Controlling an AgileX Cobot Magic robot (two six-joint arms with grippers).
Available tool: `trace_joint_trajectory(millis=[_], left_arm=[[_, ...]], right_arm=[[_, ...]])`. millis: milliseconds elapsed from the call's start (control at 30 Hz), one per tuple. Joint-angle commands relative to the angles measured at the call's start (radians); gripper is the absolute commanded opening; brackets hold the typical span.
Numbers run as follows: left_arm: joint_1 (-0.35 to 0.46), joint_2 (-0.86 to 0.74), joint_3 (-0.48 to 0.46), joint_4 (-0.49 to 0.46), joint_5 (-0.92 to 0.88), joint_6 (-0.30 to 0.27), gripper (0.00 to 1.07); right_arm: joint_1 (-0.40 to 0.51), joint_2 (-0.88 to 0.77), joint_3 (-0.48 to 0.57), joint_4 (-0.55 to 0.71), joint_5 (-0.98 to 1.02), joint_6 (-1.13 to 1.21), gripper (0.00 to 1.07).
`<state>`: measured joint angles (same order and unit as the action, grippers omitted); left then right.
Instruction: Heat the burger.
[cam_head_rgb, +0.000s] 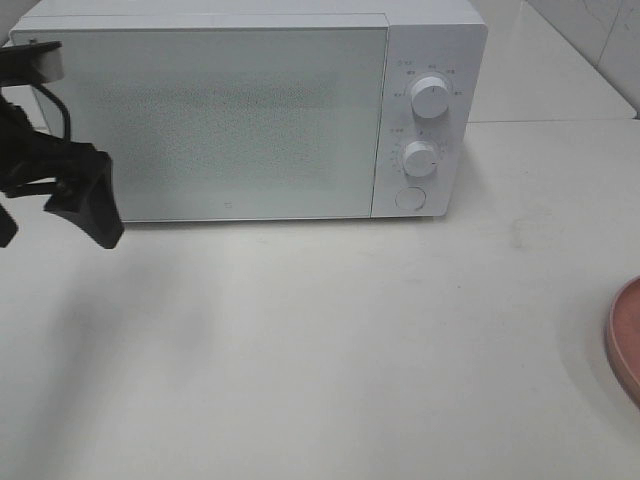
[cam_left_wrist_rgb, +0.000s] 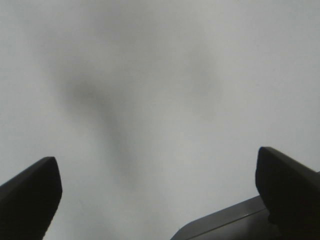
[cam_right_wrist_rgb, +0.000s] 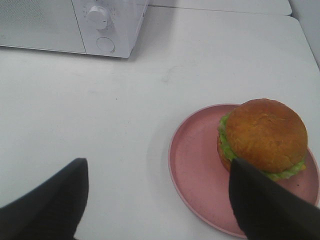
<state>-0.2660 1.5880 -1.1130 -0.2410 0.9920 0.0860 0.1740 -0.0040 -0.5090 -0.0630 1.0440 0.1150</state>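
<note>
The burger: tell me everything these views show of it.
The burger shows only in the right wrist view. It has a round, golden-brown bun top, a frill of green lettuce below, and a sliver of yellow at one edge; the patty is not clearly visible. It sits upright on the pink plate, off-centre. One finger of the open right gripper overlaps its edge in the picture; contact cannot be told.

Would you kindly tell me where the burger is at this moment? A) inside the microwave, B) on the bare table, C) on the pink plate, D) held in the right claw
C: the right wrist view shows the burger resting on the pink plate, with the right claw open and not gripping it.
</note>
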Motion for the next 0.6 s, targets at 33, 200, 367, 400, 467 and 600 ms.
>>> trace_joint_trajectory(millis=[33,200,367,400,467,600], left_arm=[[0.074,-0.020,0.003,0.034,0.102,-0.016,0.98],[0.124,-0.035,0.003,0.067,0.180,-0.016,0.98],[0.168,-0.098,0.021,0.067,0.206,-0.024,0.98],[0.186,-0.134,0.047,0.067,0.205,-0.025,0.98],[0.193,-0.157,0.060,0.067,0.205,-0.025,0.98],[0.238,-0.261,0.133,0.067,0.186,-0.028,0.98]], right_arm=[[-0.007,-0.026,0.002,0.003,-0.006,-0.007,0.75],[-0.007,-0.026,0.002,0.003,-0.006,-0.006,0.75],[-0.007,-0.026,0.002,0.003,-0.006,-0.006,0.75],[-0.007,-0.026,0.002,0.003,-0.006,-0.006,0.75],[-0.007,-0.026,0.002,0.003,-0.006,-0.006,0.75],[-0.007,-0.026,0.002,0.003,-0.006,-0.007,0.75]])
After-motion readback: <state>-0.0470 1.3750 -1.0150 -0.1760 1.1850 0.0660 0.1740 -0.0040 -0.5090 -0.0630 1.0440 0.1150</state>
